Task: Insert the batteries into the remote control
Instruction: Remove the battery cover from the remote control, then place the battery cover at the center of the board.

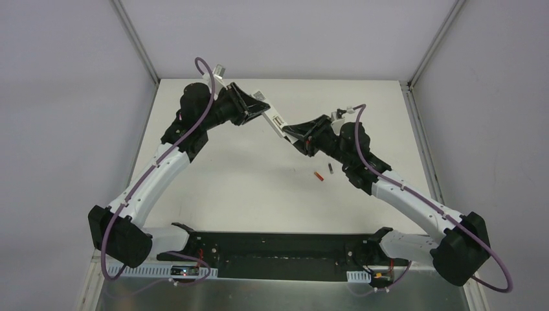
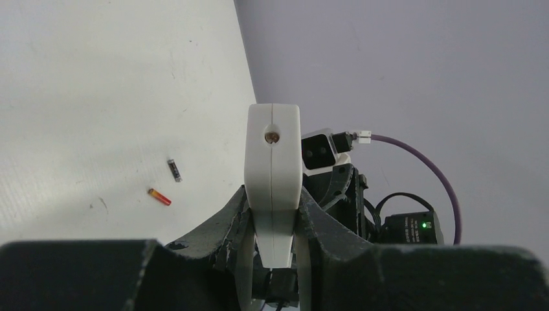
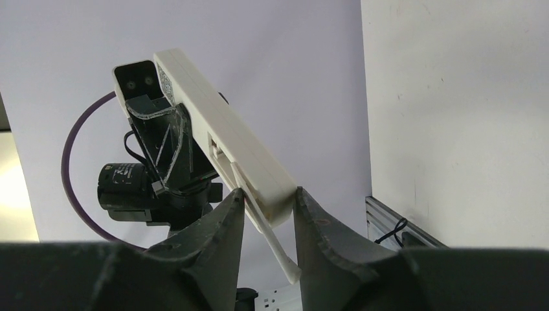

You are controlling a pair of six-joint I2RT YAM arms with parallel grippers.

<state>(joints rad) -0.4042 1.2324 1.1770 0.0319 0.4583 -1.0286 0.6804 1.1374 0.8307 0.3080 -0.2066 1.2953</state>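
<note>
The white remote control [image 1: 275, 121] hangs in the air between both arms at the back of the table. My left gripper [image 1: 259, 107] is shut on its far end; the left wrist view shows that end [image 2: 272, 175] clamped between the fingers. My right gripper [image 1: 294, 137] is shut on the other end [image 3: 220, 142], where a thin white cover strip [image 3: 272, 233] sticks out, partly slid off, between the fingers. The red-orange battery [image 1: 318, 175] and the dark battery [image 1: 330, 168] lie loose on the table under the right arm. They also show in the left wrist view, red-orange [image 2: 159, 197] and dark [image 2: 174, 170].
The white table [image 1: 246, 188] is framed by metal rails on the left [image 1: 139, 45] and right [image 1: 421, 136]. A black base bar [image 1: 278, 249] runs along the near edge between the arm bases.
</note>
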